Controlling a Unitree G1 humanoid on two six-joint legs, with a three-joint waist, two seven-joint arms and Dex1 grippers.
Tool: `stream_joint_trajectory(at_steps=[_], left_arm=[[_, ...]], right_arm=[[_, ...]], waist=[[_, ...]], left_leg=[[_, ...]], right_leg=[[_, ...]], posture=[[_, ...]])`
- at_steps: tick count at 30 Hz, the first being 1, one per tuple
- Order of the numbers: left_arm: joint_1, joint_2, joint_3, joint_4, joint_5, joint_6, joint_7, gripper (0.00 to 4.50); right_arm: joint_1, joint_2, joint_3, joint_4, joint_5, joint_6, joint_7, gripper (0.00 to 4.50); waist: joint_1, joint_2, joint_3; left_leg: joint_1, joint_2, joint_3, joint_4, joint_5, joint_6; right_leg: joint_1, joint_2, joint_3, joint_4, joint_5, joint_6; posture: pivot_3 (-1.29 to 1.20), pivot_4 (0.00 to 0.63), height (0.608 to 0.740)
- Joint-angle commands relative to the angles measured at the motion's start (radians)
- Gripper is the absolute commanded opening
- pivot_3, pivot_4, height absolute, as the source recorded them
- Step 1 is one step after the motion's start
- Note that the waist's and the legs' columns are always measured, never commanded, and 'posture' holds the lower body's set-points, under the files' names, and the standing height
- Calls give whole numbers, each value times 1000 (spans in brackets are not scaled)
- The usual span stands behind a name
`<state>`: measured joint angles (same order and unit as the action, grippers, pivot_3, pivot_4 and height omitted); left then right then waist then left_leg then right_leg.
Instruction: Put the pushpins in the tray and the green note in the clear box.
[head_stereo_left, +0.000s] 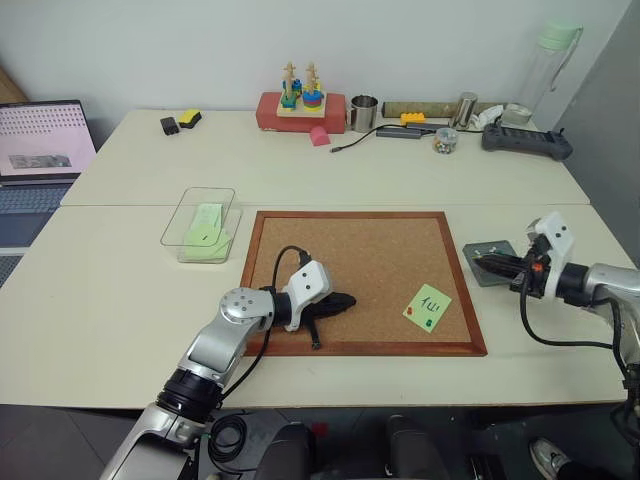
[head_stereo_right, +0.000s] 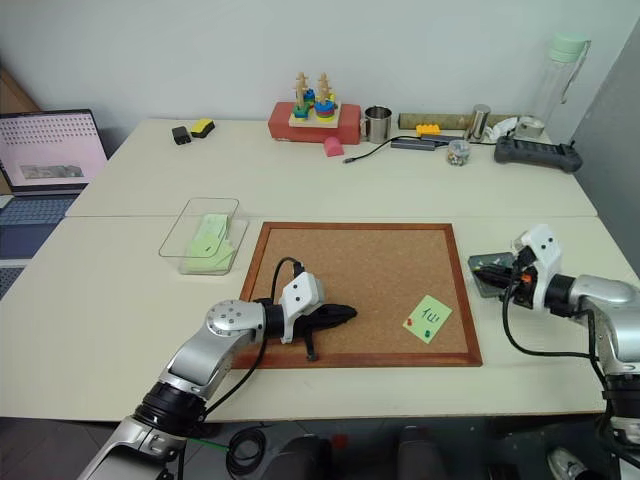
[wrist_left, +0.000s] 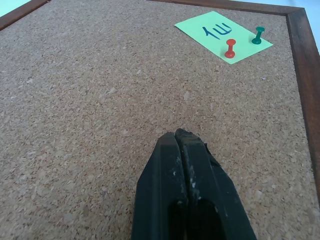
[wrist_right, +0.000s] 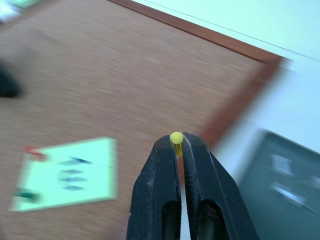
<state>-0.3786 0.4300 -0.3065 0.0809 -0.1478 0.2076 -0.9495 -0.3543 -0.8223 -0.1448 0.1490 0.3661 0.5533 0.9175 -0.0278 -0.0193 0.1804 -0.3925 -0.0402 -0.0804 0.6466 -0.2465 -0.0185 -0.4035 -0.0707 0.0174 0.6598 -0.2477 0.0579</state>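
- Pinching a yellow pushpin (wrist_right: 176, 137) between its closed fingertips, my right gripper (wrist_right: 176, 145) sits over the table's right side, just past the cork board's (head_stereo_left: 370, 260) frame at three o'clock; its fingertips reach over the near edge of the tray (head_stereo_left: 488, 252).
- My left gripper (wrist_left: 181, 137) is shut with nothing in it; its two black fingers are pressed together, low over bare cork near the board's seven-o'clock corner, pointing toward the note; whether the tips touch the cork I cannot tell.
- I see the green note (head_stereo_left: 428, 307) lying flat on the board near its five-o'clock corner, black strokes up, well apart from my left gripper.
- Two pushpins stand in that note: the red pushpin (wrist_left: 230, 49) and the green pushpin (wrist_left: 258, 36), side by side along the note's near edge.
- The tray is a small dark-grey square on the table, just beside the board's right frame at three o'clock; something small and pale lies in it, too blurred for me to name.
- The clear box (head_stereo_left: 199, 224) rests on the table beside the board's far left corner, at about ten o'clock; light-green paper (head_stereo_left: 206, 235) already lies inside it.
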Motion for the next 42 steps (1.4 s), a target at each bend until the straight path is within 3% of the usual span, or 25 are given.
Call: stream_joint_trajectory(at_steps=[1, 5, 15, 18, 22, 28, 35, 42], left_arm=[[15, -1, -32, 21, 30, 8, -11, 0], [13, -2, -33, 25, 32, 5, -11, 0], [15, 0, -34, 22, 33, 5, -13, 0], [14, 1, -33, 24, 34, 3, -14, 0], [16, 6, -34, 22, 37, -2, -16, 0], [17, 9, -34, 21, 42, -7, -20, 0], [14, 0, -39, 21, 46, -5, -14, 0], [18, 4, -35, 14, 46, -3, -11, 0]], right_arm=[[-38, -10, -27, 89, -51, -54, -57, 18], [-45, -8, -16, 145, -82, -78, -74, 18], [-31, -14, -31, 109, -56, -69, -42, 2030], [11, -45, -33, -7, -24, -81, 32, 2715], [124, -116, 14, -243, 5, -91, 174, 2715], [203, -133, 92, -447, -1, -91, 218, 2715], [183, -37, 215, -434, -75, -131, 158, 2715], [175, 2, 239, -365, -106, -174, 145, 2715]], waist=[[0, 0, 0], [0, 1, -1], [0, 2, -1], [0, 2, -1], [1, 3, -2], [-1, 2, -2], [1, 2, -3], [2, 2, -3]], left_leg=[[0, 0, 0, 0, 0, 0], [0, 0, 0, 0, 0, 0], [0, 0, 0, 0, 0, 0], [0, 0, 0, 0, 0, 0], [0, 0, -1, 0, 0, 0], [0, 0, -1, 0, 0, 0], [1, 0, -2, 0, 0, 0], [0, 0, -3, 0, 0, 0]], right_leg=[[0, 0, 0, 0, 0, 0], [0, 0, 0, 0, 0, 0], [0, 0, 0, 0, 0, 0], [0, 0, 0, 0, 0, 0], [0, 0, 0, 0, 0, 1], [1, 0, 0, -1, -1, 1], [1, 0, -1, -1, -1, 1], [1, 0, 0, -1, -1, 1]], posture=[[0, 150, 740], [0, 150, 740], [0, 150, 740], [0, 150, 740], [0, 150, 740], [0, 150, 740], [0, 150, 740], [0, 150, 740]])
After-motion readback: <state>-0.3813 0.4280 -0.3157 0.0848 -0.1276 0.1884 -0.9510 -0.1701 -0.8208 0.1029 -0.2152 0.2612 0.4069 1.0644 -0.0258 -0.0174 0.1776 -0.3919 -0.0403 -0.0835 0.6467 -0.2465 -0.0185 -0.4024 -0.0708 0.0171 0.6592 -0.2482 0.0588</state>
